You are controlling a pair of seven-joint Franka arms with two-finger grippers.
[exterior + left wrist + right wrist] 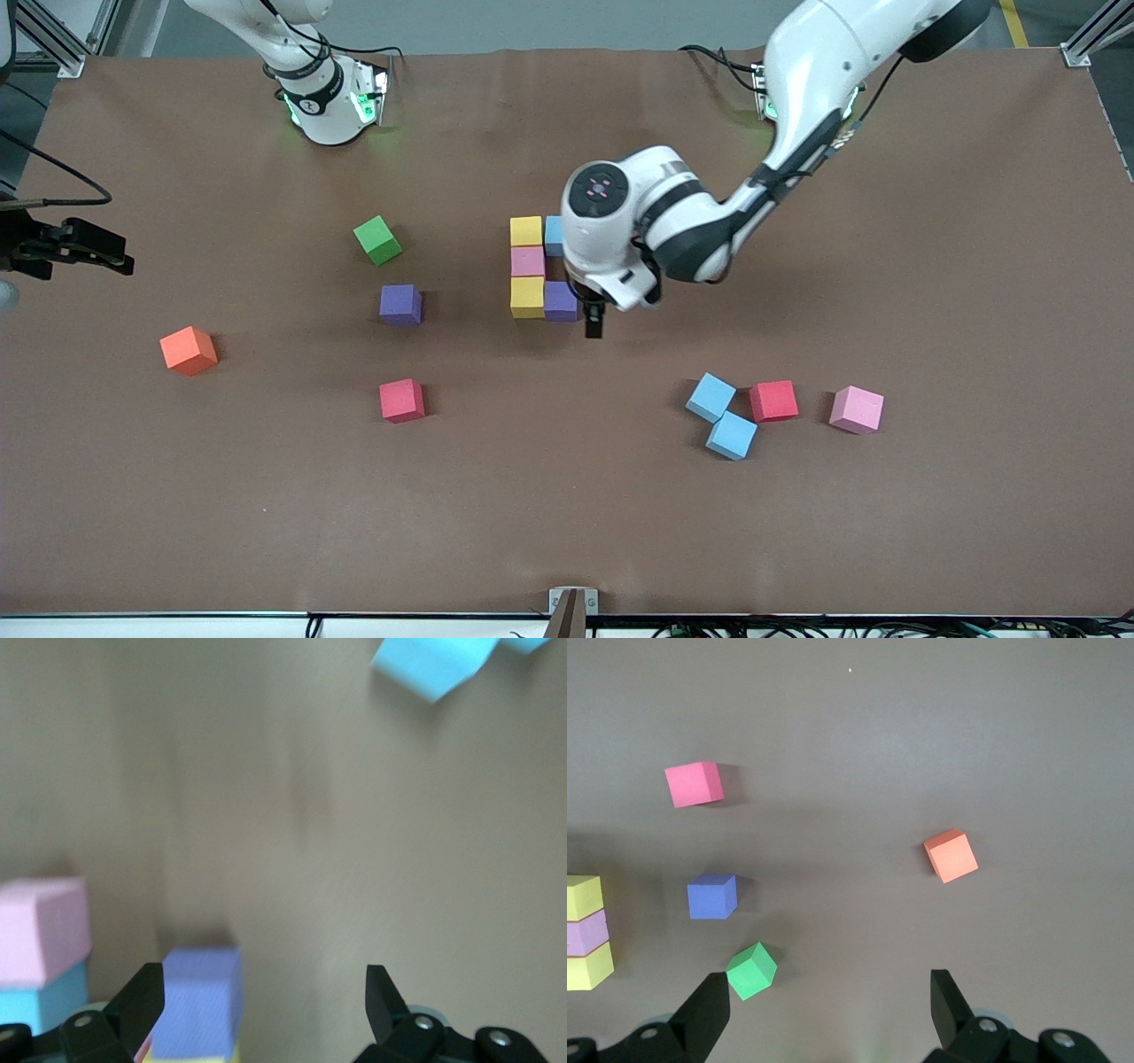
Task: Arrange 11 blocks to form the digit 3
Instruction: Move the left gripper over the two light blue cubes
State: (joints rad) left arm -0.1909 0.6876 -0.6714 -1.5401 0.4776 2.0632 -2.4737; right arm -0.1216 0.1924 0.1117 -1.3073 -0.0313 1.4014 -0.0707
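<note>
right gripper: fingers spread wide, holding nothing; in the front view it shows as a dark tool at the right arm's end of the table. this arm waits.
orange cube: alone on the table toward the right arm's end.
green cube: rotated, farther from the front camera than the loose purple cube.
loose purple cube: between the green cube and the loose red cube, apart from both.
loose red cube: nearer to the front camera than the loose purple cube.
digit 3, partial: a column of yellow cube, pink cube and yellow cube, touching in line. a light blue cube touches the farther yellow cube; a purple cube touches the nearer yellow cube. the wrist hides the part toward the left arm's end.
left gripper: fingers spread wide, holding nothing; well above the table near the purple cube of the figure. one fingertip shows below the wrist.
light blue pair: two cubes touching at a corner, nearer to the front camera than the figure.
second red cube: just beside the light blue pair.
loose pink cube: near the second red cube, apart from it, toward the left arm's end.
</note>
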